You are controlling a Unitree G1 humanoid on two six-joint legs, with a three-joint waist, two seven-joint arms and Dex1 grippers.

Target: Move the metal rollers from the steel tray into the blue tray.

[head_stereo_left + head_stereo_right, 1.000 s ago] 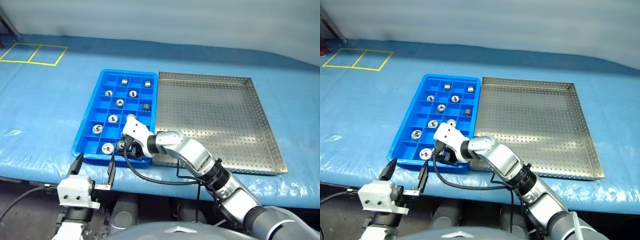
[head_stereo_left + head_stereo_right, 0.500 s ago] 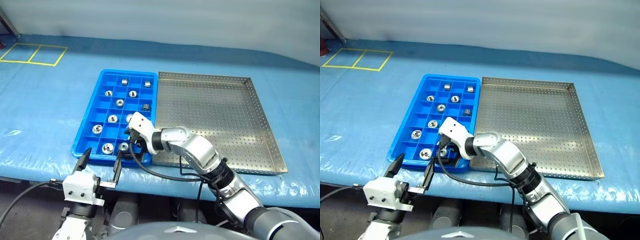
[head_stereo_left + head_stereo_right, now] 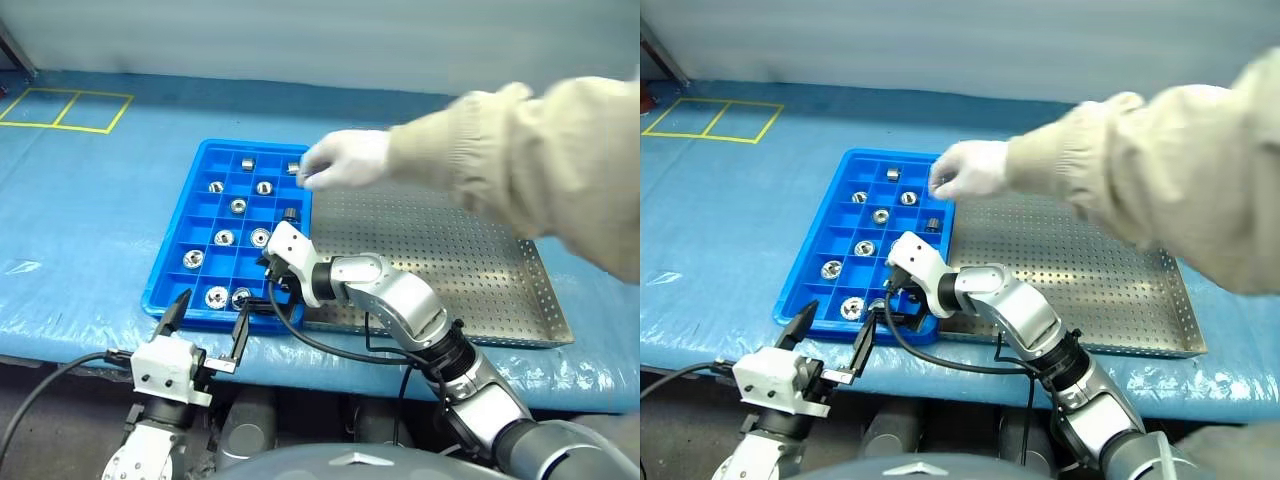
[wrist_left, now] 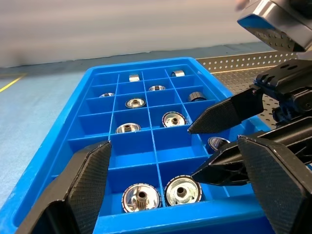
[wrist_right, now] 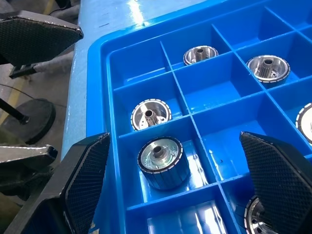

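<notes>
The steel tray looks bare of rollers, which sit in cells of the blue tray beside it near the table's front edge. The task looks close to done. Both the right hand, over the blue tray's front cells, and the left hand, at the table's front edge, are spread and empty; a person's gloved hand reaches over the far cells.

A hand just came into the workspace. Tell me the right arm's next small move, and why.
Probably hold still, or ease the right gripper straight up. Its jaws stand open over a roller lying free in the blue tray, and a person's gloved hand reaches over that tray's far end. The steel tray shows no rollers.
</notes>
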